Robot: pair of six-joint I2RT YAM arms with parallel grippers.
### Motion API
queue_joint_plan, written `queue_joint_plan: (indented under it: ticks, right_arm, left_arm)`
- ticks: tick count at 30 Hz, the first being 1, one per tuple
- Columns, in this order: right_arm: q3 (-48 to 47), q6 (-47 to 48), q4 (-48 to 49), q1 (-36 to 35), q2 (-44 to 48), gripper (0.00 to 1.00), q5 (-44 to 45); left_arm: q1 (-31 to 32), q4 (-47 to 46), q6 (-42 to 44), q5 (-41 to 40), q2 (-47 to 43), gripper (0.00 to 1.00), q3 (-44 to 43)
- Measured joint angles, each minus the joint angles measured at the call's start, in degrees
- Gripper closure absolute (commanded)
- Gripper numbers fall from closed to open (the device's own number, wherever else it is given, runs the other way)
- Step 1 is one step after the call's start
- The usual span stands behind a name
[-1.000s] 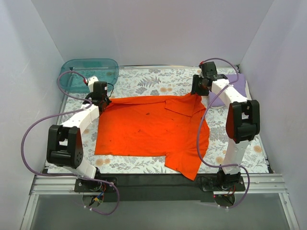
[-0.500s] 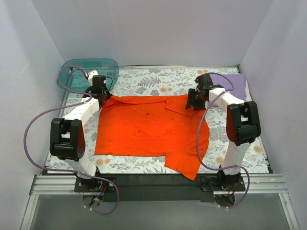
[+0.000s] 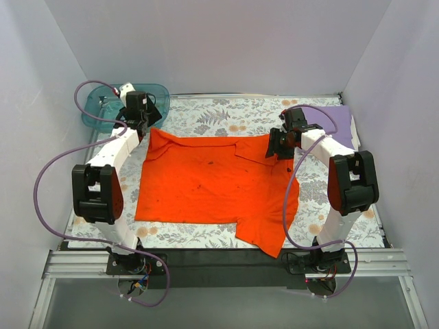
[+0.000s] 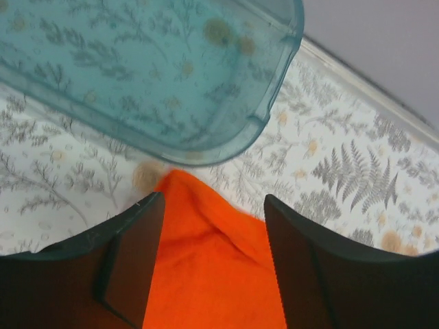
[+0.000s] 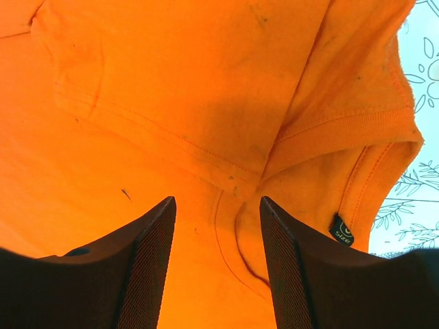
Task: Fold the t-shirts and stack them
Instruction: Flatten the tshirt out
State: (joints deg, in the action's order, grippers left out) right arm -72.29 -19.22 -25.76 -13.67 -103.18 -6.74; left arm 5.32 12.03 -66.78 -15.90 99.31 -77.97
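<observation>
While your left gripper [image 4: 212,205] and right gripper [image 5: 217,202] both hold fingers apart at its far edge, the orange-red t-shirt [image 3: 212,185] lies spread and wrinkled on the fern-print tablecloth [image 3: 219,116] between pale walls [image 3: 206,41].

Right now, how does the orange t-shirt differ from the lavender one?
The orange t-shirt lies spread open across the table's middle; the lavender t-shirt is a small patch in the far right corner. The orange one is vivid, the lavender one pale. Both rest on the floral table.
</observation>
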Motion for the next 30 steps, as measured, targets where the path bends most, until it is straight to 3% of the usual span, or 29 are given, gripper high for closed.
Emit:
queue_joint_plan:
  ticks: [13,21,30]
  right_arm:
    - [0.17,-0.48,0.37,0.0,-0.37,0.54,0.17]
    - [0.17,-1.9,0.5,-0.02,-2.32,0.58,0.13]
    - [0.17,-2.86,0.66,-0.24,-4.35,0.65,0.13]
  left_arm:
    - [0.0,8.48,-4.79,5.53,-22.51,0.39,26.18]
    - [0.0,10.43,-8.72,11.15,-23.56,0.45,38.66]
    - [0.0,8.92,-9.97,12.63,-23.58,0.46,42.75]
